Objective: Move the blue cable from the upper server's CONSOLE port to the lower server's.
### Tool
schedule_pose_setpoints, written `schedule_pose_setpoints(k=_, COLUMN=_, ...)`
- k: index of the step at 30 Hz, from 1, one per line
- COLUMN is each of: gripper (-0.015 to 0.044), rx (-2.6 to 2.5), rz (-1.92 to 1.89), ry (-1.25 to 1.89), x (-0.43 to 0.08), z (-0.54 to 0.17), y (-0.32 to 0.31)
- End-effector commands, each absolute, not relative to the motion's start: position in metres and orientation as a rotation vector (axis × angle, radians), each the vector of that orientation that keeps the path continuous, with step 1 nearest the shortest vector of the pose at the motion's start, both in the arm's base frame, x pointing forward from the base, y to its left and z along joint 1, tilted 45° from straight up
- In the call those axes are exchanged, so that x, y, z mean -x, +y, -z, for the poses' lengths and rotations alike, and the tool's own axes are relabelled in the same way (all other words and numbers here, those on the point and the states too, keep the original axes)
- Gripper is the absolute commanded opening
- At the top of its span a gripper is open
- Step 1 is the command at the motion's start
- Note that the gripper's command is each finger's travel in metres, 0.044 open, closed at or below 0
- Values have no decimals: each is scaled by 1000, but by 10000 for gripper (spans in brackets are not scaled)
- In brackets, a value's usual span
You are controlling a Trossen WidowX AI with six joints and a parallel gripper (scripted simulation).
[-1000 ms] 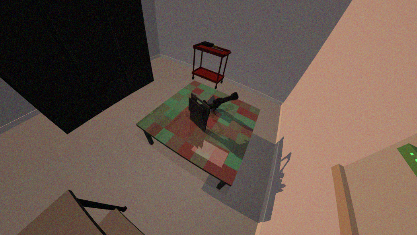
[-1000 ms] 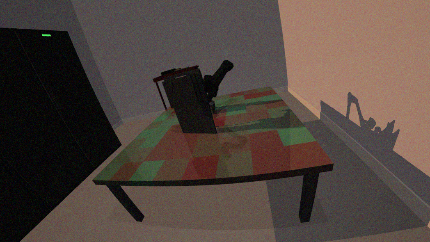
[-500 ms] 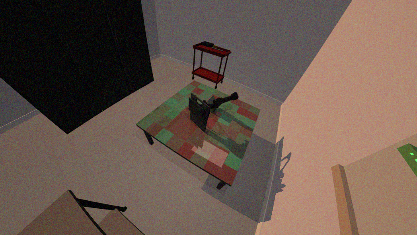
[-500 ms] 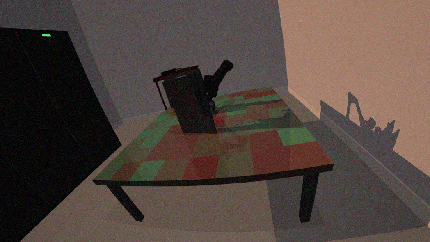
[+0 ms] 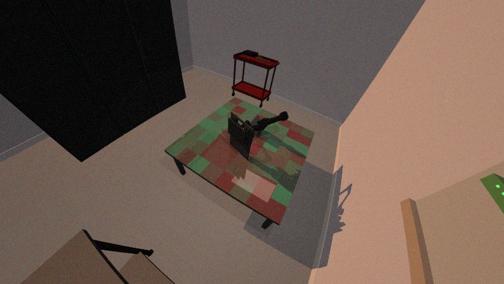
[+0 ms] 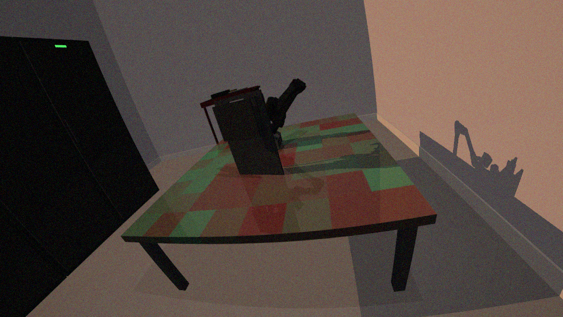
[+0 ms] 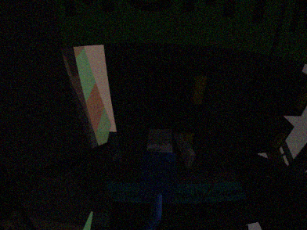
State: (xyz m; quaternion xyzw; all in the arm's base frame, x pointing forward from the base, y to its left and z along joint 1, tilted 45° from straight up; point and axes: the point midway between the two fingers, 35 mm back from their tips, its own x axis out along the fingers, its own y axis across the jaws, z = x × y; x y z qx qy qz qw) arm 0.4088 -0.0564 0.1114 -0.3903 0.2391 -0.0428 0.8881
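The jaws stand spread, nothing pinched between them. In the dark wrist view the blue plug (image 7: 158, 172) lies in front of the jaws, its blue cable (image 7: 158, 207) trailing below; which port it faces, I cannot tell.

A pinkish wall (image 5: 405, 88) (image 6: 473, 70) on the right catches warm light, while the far wall (image 5: 268, 35) (image 6: 244, 51) stays a dim grey. Pale baseboard runs along the foot of both. On the left looms a tall black cabinet (image 5: 106, 70) (image 6: 59, 157), with a small green light near its top. A red cart (image 5: 256, 62) (image 6: 204, 105) stands behind the patchwork table (image 5: 190, 163) (image 6: 295, 235), which has dark legs. Shadows fall across the brownish floor (image 5: 158, 211) (image 6: 275, 275) and climb the right wall.
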Motion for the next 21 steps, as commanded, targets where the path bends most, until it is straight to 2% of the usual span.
schedule_pose_setpoints(k=1, gripper=440, rx=815, rz=77, ry=501, x=-406, z=-112, y=-57)
schedule_pose_setpoints(k=21, gripper=440, rx=815, rz=77, ry=502, x=-394, z=-123, y=-61)
